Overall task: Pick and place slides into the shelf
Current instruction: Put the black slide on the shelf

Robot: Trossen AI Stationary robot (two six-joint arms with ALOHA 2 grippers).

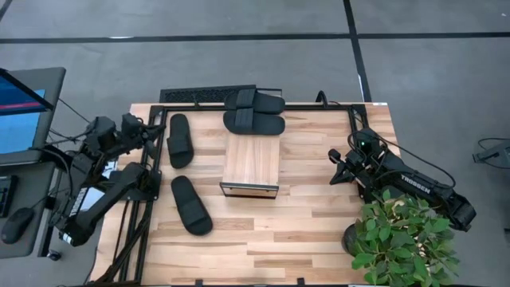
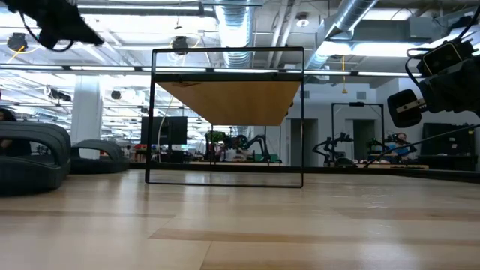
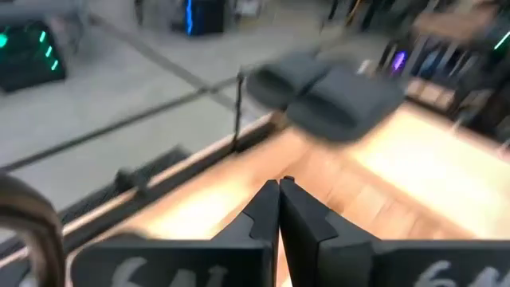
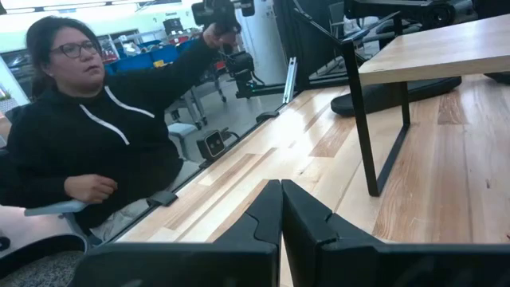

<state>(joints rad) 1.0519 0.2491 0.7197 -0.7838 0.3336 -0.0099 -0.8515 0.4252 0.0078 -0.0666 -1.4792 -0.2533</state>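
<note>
A leafy potted plant (image 1: 402, 237) stands at the butcher-block table's (image 1: 319, 231) corner, a laptop (image 1: 20, 112) lies beside the table, and a seated person in a black hoodie (image 4: 88, 151) shows beyond.

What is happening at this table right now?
A two-arm robot is meant to put black slides into a small wooden shelf, but nothing is held at this moment. The left gripper and the right gripper are both shut and empty, at the table's sides. Two slides lie left of the shelf, and two more lie on top of it. A person sits beside the table.
</note>
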